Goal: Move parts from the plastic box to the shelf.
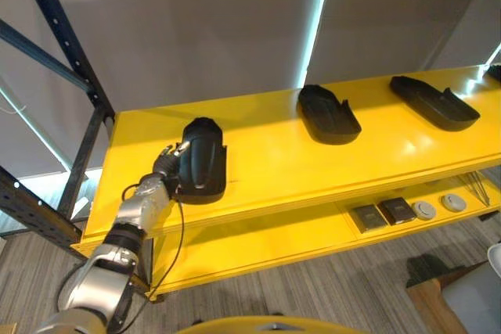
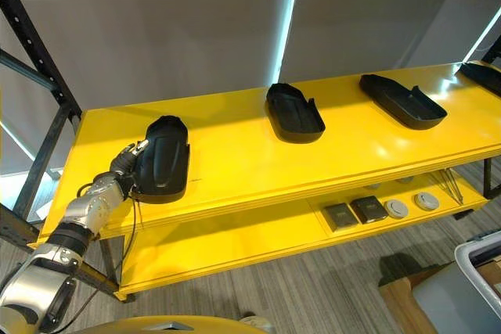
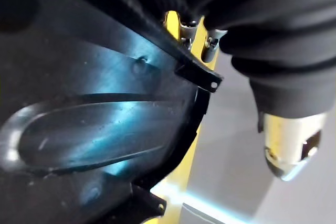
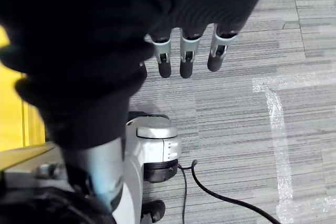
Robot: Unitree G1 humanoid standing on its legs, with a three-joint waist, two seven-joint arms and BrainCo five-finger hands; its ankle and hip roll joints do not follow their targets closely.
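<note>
over on the left, the left hand (image 1: 167,163) is at the near-left end of the yellow shelf (image 1: 266,154), fingers spread open beside the edge of a black part (image 1: 202,159) that rests on the top board, close to the front lip. in the left wrist view the part's hollow ribbed inside (image 3: 89,124) sits right up against the hand, but it isn't gripped, thumb in plain view clear of the shell.

the job now, as i read it, is backing away after the set-down: the part seems seated flat, long axis running front to back. best to keep the fingers open and draw the hand back toward the robot, low and straight, so the rim isn't dragged off the lip. it sits near the front edge, so a nudge inward before backing away would be wise.

moving right, a second black part (image 1: 329,113) lies mid-shelf, then a third black part (image 1: 434,102) farther along, well apart from each other; the new one keeps that spacing nicely. on the lower board, small dark squares (image 1: 382,213) and round white discs (image 1: 438,206) sit near the right.

the right hand (image 4: 186,51) hangs over the grey floor (image 4: 252,145), fingers straight and relaxed, holding nothing.
</note>
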